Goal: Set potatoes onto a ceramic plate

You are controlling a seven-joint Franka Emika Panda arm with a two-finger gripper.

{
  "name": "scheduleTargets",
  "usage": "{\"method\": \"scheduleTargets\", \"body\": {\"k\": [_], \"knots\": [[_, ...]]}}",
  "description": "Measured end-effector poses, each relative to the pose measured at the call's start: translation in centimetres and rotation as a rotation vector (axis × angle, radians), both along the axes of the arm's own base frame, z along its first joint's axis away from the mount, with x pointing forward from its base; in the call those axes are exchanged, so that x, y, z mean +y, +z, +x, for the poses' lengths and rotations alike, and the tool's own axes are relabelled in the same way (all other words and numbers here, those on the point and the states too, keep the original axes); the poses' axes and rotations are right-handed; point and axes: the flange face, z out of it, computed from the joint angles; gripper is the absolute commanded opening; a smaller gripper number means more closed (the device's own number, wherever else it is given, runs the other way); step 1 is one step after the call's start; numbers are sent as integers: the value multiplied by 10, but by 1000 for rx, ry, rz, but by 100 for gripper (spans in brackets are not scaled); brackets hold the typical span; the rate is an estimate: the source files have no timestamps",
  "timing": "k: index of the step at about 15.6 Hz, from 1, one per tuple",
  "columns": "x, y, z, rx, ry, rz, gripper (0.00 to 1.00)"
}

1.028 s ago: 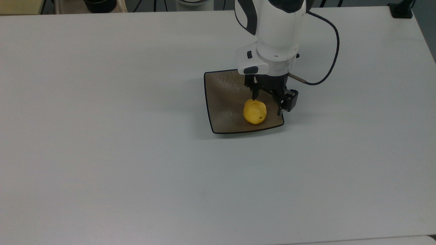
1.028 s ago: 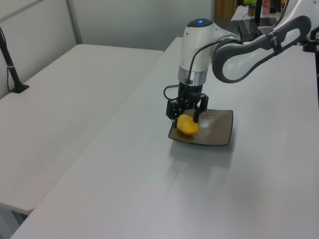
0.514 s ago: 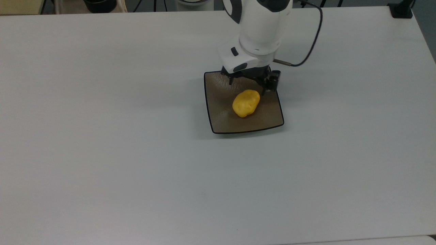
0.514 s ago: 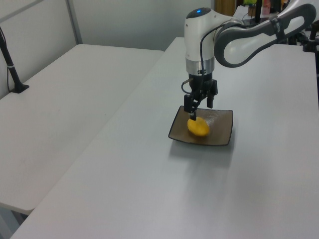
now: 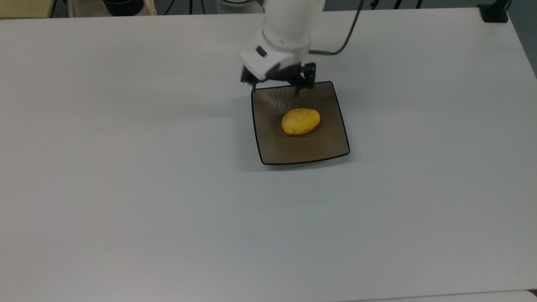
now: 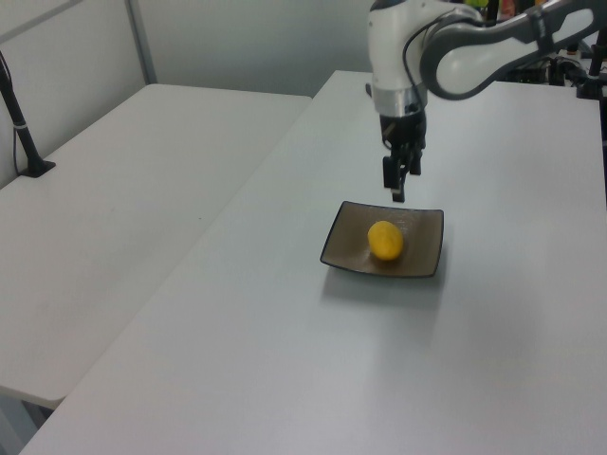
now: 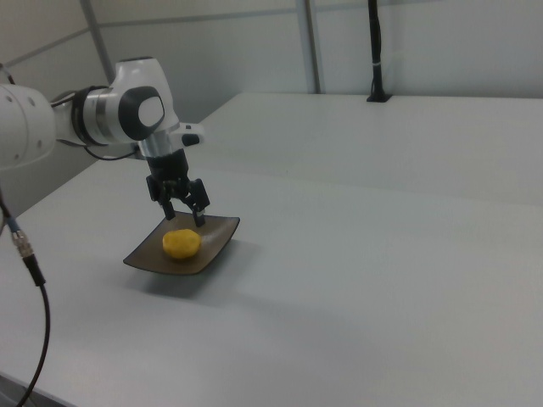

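Lumpy bright-yellow oval potato (image 5: 301, 121) lies near the middle of the square glossy brown-grey ceramic plate (image 5: 272, 147) on the white desk (image 5: 126, 188) — two-finger gripper (image 5: 277, 87) hangs above the plate's far edge in the top view, fingers (image 7: 201, 215) spread apart, empty.

A glossy ceramic plate (image 5: 272, 142) holds a matt, dimpled potato (image 5: 300, 121) on a smooth matt table (image 5: 126, 188).

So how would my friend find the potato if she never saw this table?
Look at the big white table and find the square brown plate with a dark rim. The potato lies in its middle, just below the robot's open claw in the top view. It's a bright yellow lumpy oval.
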Motion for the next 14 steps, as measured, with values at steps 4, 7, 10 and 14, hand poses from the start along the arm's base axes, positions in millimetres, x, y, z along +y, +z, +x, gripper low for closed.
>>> {"method": "scheduleTargets", "body": {"k": [4,7,10,14], "knots": [[-37,39,-23,-33,-25,6,100],[-65,65,-38,-58,-42,50,100],[-88,100,-54,-80,-54,121,100],[-89,105,-60,-72,-49,121,100]]}}
